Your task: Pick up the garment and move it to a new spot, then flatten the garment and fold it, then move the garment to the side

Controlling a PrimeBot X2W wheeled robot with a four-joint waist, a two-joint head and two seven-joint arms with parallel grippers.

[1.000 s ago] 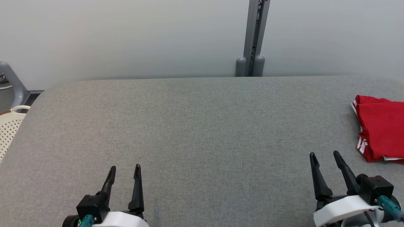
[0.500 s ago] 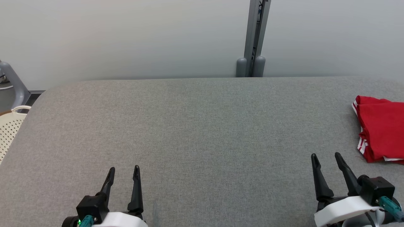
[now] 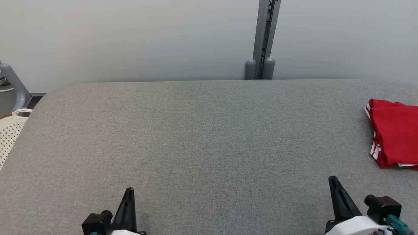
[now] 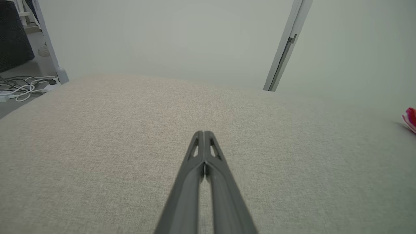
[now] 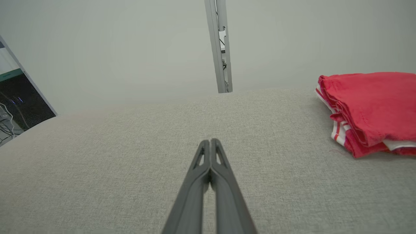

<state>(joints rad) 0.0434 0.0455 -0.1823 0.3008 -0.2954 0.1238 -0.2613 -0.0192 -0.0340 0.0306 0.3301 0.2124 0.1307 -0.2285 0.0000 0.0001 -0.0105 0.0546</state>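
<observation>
Finding 1, change. Half a second ago both end effectors stood with fingers spread over the grey fabric-covered table (image 3: 202, 137). Now the left end effector (image 3: 129, 192) and the right end effector (image 3: 333, 181) are each clenched, dark fingers pressed together along their length, with nothing between them. Both wrist views confirm this: the left pair (image 4: 203, 134) and the right pair (image 5: 210, 142) meet over bare cloth. Both also sit lower in the head view than before, so the arms appear to have drawn back toward the robot.

Finding 2, task item. The red fabric garment with white striped trim (image 3: 395, 130) lies at the table's far right edge, in a compact layered stack, partly cut off by the frame. It is untouched, and in the same place as a second ago. From the right wrist (image 5: 370, 104) it sits ahead and to the right, well apart from the fingertips.

Assessment. The garment looks folded and set aside, and the arms are closed and pulled back. I judge the task finished or at its last step.

Incidental. A cream perforated plastic basket (image 3: 8, 133) stands beside the table's left end.
</observation>
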